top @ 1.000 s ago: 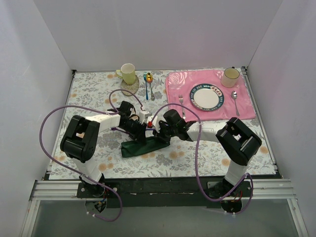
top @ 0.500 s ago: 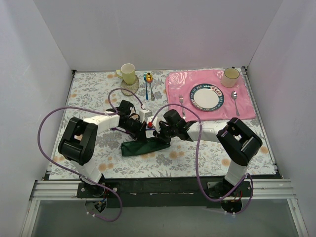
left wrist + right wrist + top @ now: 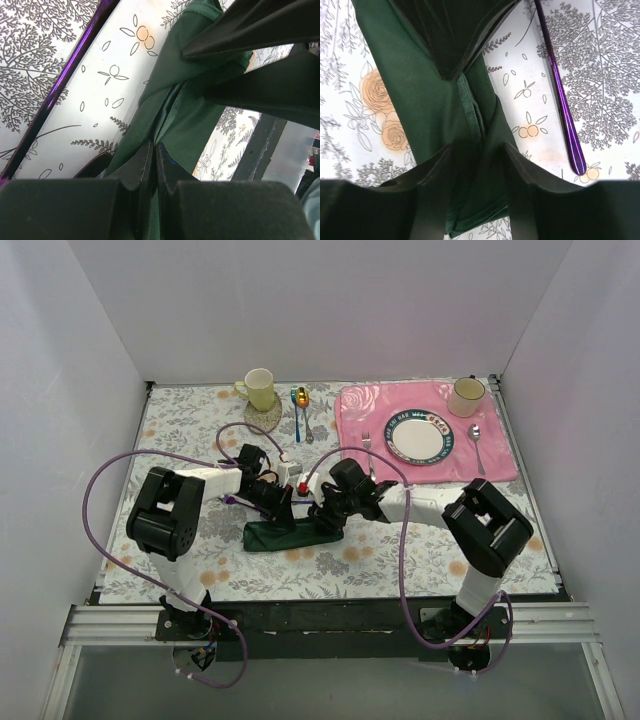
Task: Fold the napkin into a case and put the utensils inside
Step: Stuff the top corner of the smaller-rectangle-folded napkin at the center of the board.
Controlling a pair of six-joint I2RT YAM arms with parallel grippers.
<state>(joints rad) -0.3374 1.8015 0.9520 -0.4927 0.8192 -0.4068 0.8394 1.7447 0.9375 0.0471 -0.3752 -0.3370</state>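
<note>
Green napkin (image 3: 266, 540) pinched in clenched left fingers (image 3: 141, 165); right fingers (image 3: 430, 180) spread, released. Unpinned fold could spring open if left tugs.

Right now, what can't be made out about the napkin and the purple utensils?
- Top view: napkin fold lines, covered by the left gripper and right gripper.
- Both wrist views: the purple utensil has its head cut off by the frame edge; spoon or fork, cannot tell.
- Its matching partner: only a rounded handle end shows in the left wrist view; the arms may hide the rest.
</note>
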